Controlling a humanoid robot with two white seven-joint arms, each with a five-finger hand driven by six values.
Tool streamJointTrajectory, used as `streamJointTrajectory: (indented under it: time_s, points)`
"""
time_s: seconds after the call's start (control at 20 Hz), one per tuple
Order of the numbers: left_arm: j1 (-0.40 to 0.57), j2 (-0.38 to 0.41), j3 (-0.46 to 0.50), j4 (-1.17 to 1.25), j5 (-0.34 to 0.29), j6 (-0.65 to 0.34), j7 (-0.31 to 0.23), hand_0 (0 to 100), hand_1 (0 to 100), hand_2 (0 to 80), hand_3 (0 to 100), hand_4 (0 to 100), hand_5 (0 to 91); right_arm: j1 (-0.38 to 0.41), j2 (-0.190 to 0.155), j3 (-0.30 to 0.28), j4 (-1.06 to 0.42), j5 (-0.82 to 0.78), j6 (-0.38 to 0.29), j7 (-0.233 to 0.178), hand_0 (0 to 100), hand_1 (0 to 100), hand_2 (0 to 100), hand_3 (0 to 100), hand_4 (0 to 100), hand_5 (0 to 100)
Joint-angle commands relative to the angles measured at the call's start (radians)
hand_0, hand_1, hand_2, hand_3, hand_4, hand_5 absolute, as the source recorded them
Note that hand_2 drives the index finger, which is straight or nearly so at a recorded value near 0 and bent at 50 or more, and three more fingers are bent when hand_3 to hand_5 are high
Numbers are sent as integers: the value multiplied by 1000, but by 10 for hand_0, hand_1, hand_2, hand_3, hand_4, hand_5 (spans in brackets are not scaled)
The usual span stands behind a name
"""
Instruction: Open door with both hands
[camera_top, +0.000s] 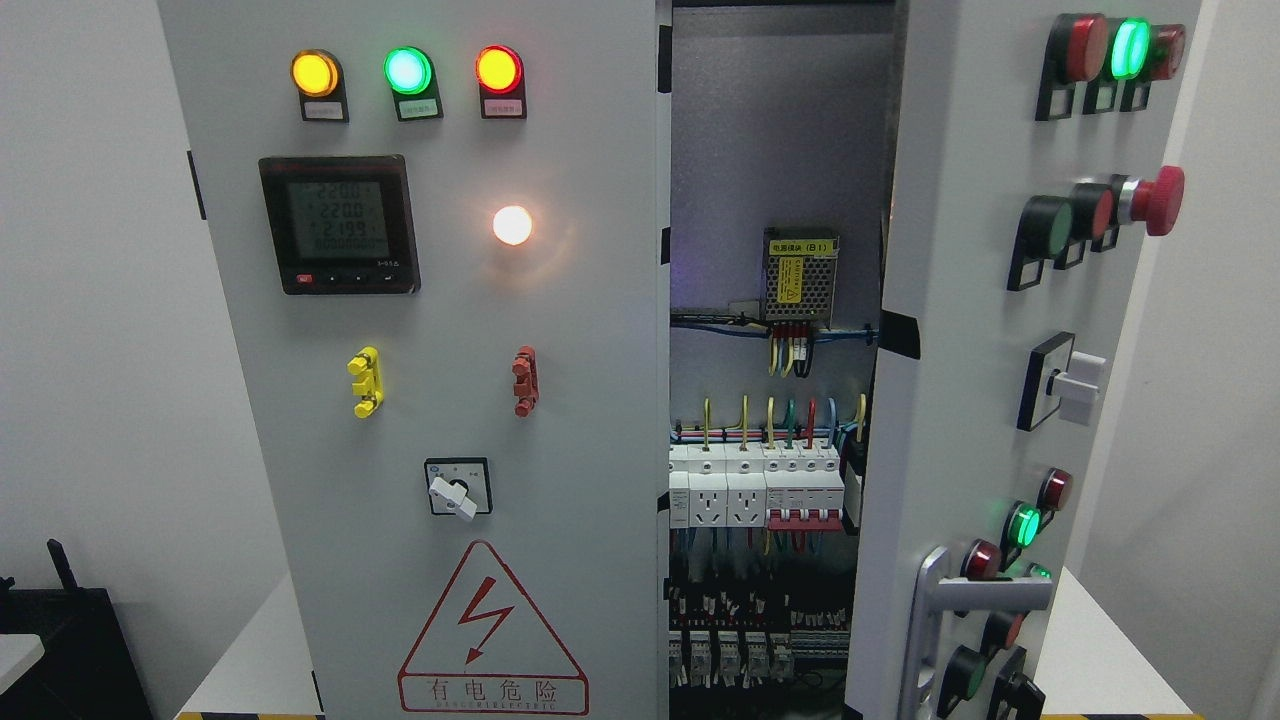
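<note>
A grey electrical cabinet fills the head view. Its right door stands swung outward, its face turned toward the right, carrying lamps, push buttons and a red emergency stop. A silver handle sits low on that door. The left door is closed flat, with four lit lamps, a digital meter and a rotary switch. Between the doors the interior shows a power supply, coloured wires and rows of breakers. Neither of my hands nor any arm shows.
The cabinet stands on a white table with yellow-black tape at its front edge. A black object sits at the lower left beside the table. White walls lie on both sides. The open door's edge projects toward me at lower right.
</note>
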Motion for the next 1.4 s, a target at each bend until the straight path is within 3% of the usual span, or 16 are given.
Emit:
streamJointTrajectory:
  time_s: [0.0,0.6,0.95,1.35]
  points:
    - [0,-1,-5,1,-27,1,0,0,0,0,0,33,0,1,0,0,0,-18,0,0,0,0,0,0,0,0]
    - [21,-3,-31,-62,-31,5,-2,0,0,0,0,33,0,0,0,0,0,-18,0,0,0,0,0,0,0,0]
    - [222,22,-59,-514,-25,13,-36,0,0,0,0,33,0,0,0,0,0,-18,0,0,0,0,0,0,0,0]
    - [429,140,-139,-1073,145,15,-37,0,0,0,0,33,0,0,0,0,0,-18,0,0,0,0,0,0,0,0]
